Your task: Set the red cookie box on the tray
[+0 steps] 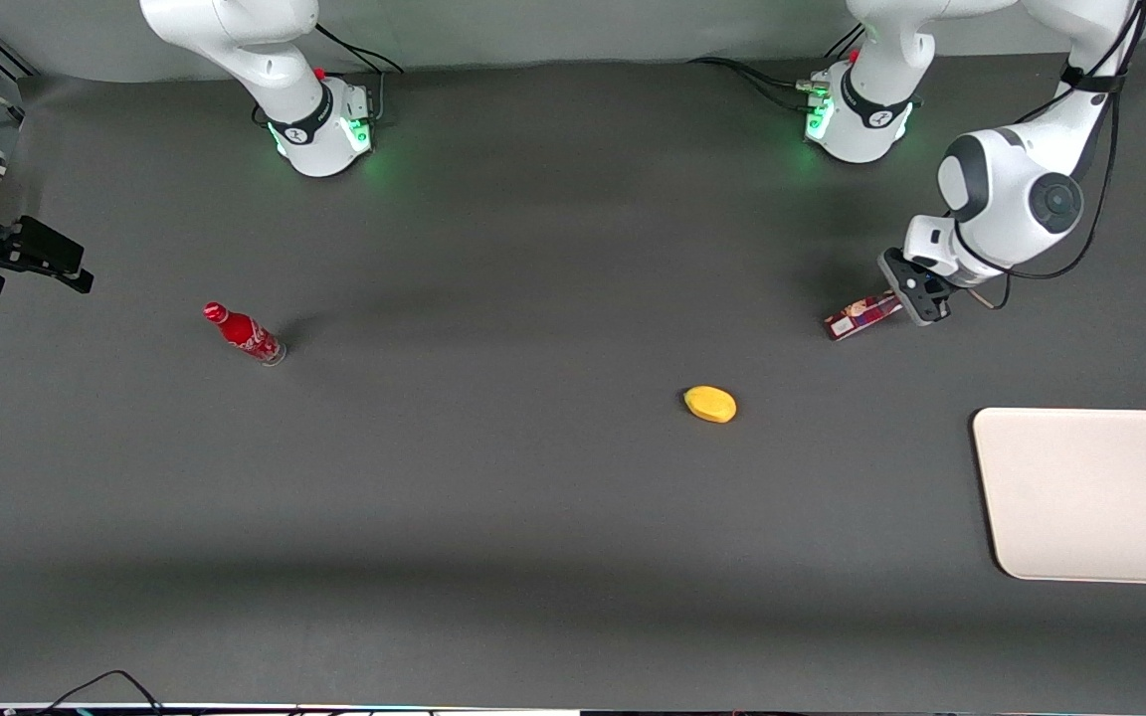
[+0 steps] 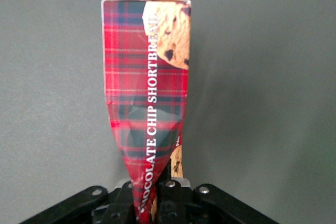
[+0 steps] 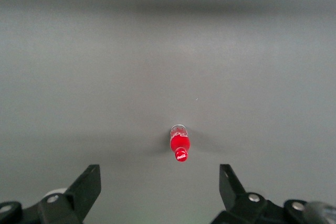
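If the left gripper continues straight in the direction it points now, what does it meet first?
The gripper is already shut on the red cookie box, so the box leads. The gripper points almost straight down, so the table top right under the box blocks the way, though height is unclear.

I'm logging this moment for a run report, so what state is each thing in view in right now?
gripper: shut on one end of the red cookie box, out at the working arm's end of the table.
red cookie box: gripped, its carton pinched in at the held end.
tray: flat on the table, nothing on it.
red bottle: upright.
yellow fruit: lying on the table.
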Robot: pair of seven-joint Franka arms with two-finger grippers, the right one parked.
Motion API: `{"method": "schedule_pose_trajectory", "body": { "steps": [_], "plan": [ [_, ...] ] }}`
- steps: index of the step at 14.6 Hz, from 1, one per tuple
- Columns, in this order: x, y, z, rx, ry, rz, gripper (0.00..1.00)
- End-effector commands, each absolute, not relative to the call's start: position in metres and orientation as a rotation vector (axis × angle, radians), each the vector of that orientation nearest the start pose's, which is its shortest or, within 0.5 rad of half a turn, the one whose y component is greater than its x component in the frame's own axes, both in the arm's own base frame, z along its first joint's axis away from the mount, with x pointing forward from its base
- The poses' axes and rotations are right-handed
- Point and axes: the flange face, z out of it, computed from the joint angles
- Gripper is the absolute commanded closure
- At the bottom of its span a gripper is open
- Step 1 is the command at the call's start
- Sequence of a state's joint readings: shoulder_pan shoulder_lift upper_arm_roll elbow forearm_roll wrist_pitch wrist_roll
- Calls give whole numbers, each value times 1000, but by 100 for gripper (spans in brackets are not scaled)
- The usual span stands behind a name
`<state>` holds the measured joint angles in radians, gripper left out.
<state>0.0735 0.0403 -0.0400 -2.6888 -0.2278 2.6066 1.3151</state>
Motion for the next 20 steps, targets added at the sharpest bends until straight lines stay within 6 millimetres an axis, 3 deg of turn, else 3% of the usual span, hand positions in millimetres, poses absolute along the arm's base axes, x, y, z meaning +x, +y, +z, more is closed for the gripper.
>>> {"method": "schedule_pose_trajectory", "body": {
  "steps": [1, 6, 8, 10, 12, 14, 20],
  "plan": [
    [429, 22, 258, -3003, 1466, -3, 100],
    [505, 47, 369, -3144, 1239, 14, 100],
    [526, 78, 421, -3188, 1053, -27, 100],
    [555, 98, 457, -3185, 893, -145, 100],
    [585, 131, 482, -3222, 555, -207, 100],
    [615, 156, 484, -3195, 332, -204, 100],
    [672, 288, 429, -3062, 90, -152, 100]
  ]
}}
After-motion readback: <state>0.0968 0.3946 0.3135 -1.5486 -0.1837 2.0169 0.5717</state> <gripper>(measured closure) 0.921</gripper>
